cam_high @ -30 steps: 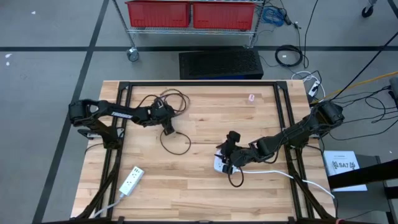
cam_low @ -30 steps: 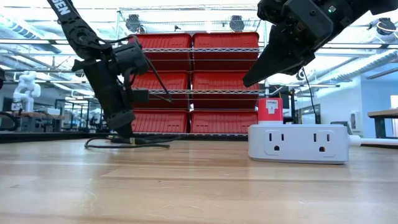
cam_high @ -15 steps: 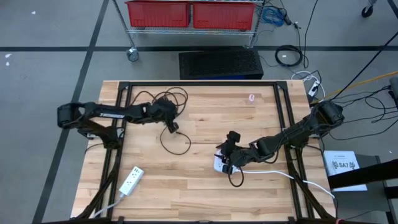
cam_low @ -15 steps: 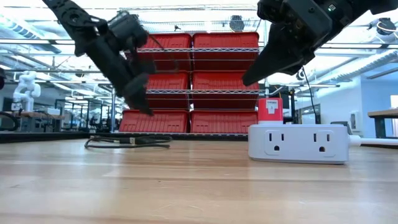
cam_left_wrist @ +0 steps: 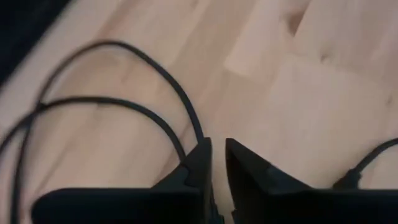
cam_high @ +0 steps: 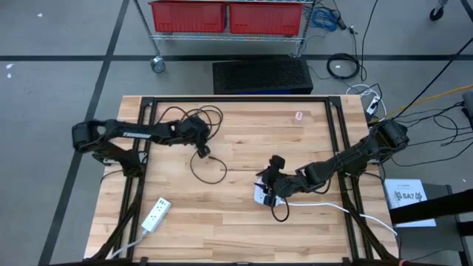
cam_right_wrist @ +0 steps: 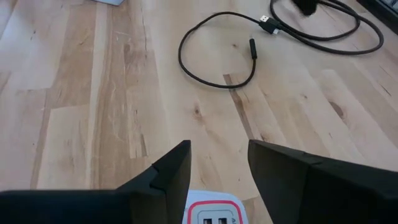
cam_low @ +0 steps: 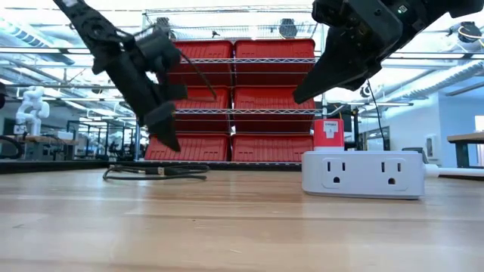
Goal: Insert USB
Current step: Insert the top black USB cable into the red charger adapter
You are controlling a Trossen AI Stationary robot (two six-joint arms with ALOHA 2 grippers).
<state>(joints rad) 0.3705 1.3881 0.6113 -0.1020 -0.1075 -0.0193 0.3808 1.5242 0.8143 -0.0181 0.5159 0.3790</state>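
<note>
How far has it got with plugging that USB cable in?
Nothing is plugged in yet. The black USB cable lies loose on the table, its plug free. The left gripper hovers over it, holding nothing. The right gripper waits open over the white charger. Grasping and inserting remain.

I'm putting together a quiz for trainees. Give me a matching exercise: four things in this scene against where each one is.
1 left gripper
2 right gripper
3 black cable
4 white power strip

A by the front left corner
B over the white USB charger
C lying flat in loops
D raised above the cable

Pairs: 1-D, 2-B, 3-C, 4-A
</note>
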